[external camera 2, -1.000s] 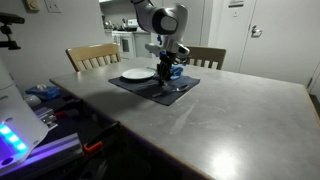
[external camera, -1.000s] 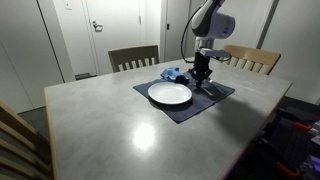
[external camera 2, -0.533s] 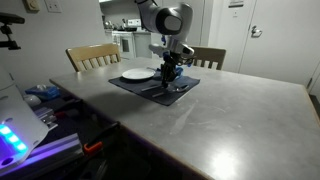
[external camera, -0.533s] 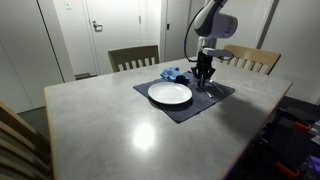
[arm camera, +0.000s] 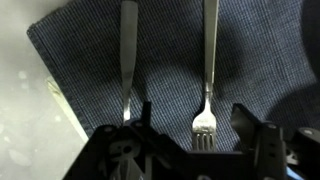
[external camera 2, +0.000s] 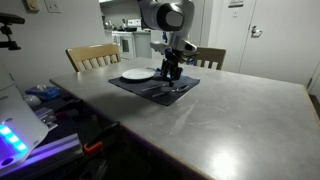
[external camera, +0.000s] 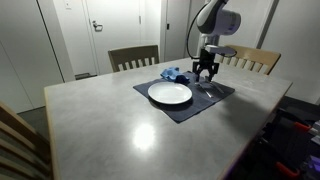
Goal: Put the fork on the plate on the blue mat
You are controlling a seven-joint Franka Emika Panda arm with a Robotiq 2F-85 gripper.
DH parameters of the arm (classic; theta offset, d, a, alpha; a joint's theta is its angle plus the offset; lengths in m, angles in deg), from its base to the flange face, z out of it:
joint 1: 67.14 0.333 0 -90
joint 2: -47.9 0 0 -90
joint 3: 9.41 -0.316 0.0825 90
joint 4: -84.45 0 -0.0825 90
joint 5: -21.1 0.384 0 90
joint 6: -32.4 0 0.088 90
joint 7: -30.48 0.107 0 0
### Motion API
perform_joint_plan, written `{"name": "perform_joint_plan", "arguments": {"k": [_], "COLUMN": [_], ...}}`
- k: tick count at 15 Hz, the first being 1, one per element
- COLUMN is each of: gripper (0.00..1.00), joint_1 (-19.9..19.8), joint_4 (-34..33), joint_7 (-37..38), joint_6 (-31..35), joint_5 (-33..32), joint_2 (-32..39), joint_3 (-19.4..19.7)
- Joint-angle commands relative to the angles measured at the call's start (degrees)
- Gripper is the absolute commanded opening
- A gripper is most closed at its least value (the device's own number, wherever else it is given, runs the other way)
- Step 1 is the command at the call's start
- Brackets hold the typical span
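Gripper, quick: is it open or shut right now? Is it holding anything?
Gripper: open, holding nothing; the fork lies on the mat between its fingers.

The mat (arm camera: 165,60) was dark blue with a fine woven rib. The fork (arm camera: 208,70) and the utensil (arm camera: 127,60) beside it were silver-grey. The plate (external camera: 170,94) was plain white. The counter (external camera: 110,130) was pale grey, faintly mottled, with a bright sheen. The pincer (external camera: 206,73) was black, and the arm (external camera: 215,20) above it white and grey. A thing (external camera: 172,73) at the mat's far edge was brighter blue. The chairs (external camera: 133,58) were light brown wood.
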Motion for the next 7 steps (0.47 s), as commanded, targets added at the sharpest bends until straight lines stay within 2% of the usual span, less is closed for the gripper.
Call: {"name": "perform_joint_plan", "arguments": {"k": [1, 3, 7], "gripper": [1.0, 1.0, 1.0], "joint_1": [-0.3, -0.1, 0.9], "joint_4": [5.3, 7.6, 11.1], "joint_7": [-4.7, -7.0, -7.1], "joint_6": [-0.4, -0.4, -0.4], "joint_5": [-2.6, -4.4, -7.8], "joint_2": [-5.5, -8.1, -11.9], "joint_3": [-0.2, -0.2, 0.0]}}
